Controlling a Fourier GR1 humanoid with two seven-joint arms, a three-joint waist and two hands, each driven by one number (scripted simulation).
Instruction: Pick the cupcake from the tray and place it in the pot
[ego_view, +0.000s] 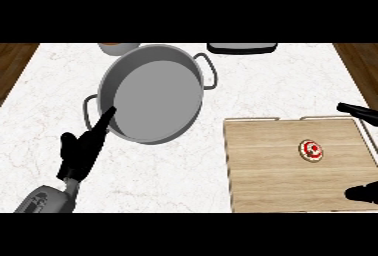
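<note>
No lettering or numbers readable — not on pot (151, 95), tray (280, 175), cupcake (311, 150)

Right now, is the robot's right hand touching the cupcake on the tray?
Apart. The head view shows bare tray between the cupcake and the right hand, which sits at the tray's right edge.

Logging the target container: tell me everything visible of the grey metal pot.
The round grey metal pot stands upright on the white marble counter, left of the wooden tray. It has two opposite loop handles and looks empty. Straight fingers of the black left hand overlap its lower-left rim; contact cannot be told.
</note>
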